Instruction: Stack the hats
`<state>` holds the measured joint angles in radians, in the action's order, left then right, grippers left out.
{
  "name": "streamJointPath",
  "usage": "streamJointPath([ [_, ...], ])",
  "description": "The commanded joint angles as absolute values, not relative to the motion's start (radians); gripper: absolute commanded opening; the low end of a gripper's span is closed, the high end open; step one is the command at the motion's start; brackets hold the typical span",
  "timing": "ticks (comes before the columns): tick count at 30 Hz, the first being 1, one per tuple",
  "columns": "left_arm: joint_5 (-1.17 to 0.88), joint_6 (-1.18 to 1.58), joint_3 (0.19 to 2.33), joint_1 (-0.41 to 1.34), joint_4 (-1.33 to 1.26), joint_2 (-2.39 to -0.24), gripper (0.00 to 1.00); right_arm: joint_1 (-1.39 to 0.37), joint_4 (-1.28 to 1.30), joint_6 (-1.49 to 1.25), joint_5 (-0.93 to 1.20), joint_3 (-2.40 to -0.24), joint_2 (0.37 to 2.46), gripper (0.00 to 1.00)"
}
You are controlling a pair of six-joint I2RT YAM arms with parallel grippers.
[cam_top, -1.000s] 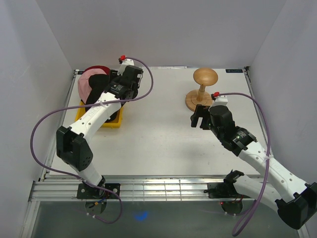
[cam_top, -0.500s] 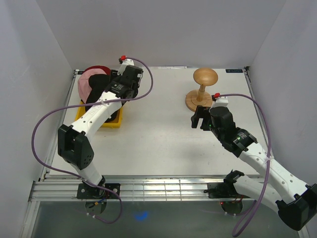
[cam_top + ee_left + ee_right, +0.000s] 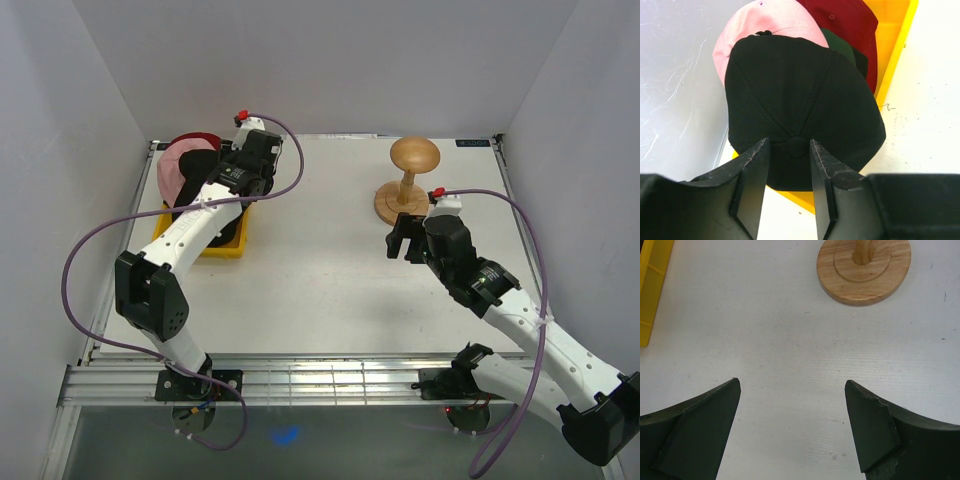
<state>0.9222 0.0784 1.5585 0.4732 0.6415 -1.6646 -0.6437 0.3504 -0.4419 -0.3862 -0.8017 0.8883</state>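
The black cap [image 3: 790, 95] sits in the yellow tray [image 3: 895, 45] at the far left of the bench [image 3: 765, 315]. Its crown faces the left claw [image 3: 788, 142], and a sliver of dark green shows past its far right edge. Behind it nest the pink cap [image 3: 770, 20] and the dark red cap [image 3: 845, 20]. We see the left arm stretched over the tray, its claw half spread astride the crown button [image 3: 797, 146]. Whether it nips the fabric we cannot tell. The right claw [image 3: 792, 381] hangs wide spread near the wooden stand [image 3: 865, 275].
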Motion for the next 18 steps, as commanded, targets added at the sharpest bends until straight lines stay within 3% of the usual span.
streamJointPath([
  [1,0.913,0.072,1.577,0.472,0.617,-1.664,0.47,-0.647,0.337,-0.451,-0.4,-0.788,0.868,0.9],
  [14,0.908,0.064,1.578,0.472,0.615,-1.675,0.37,-0.646,0.336,-0.456,-0.405,-0.785,0.861,0.9],
  [18,0.914,0.055,1.582,0.472,0.615,-1.672,0.29,-0.647,0.337,-0.456,-0.403,-0.785,0.861,0.9],
])
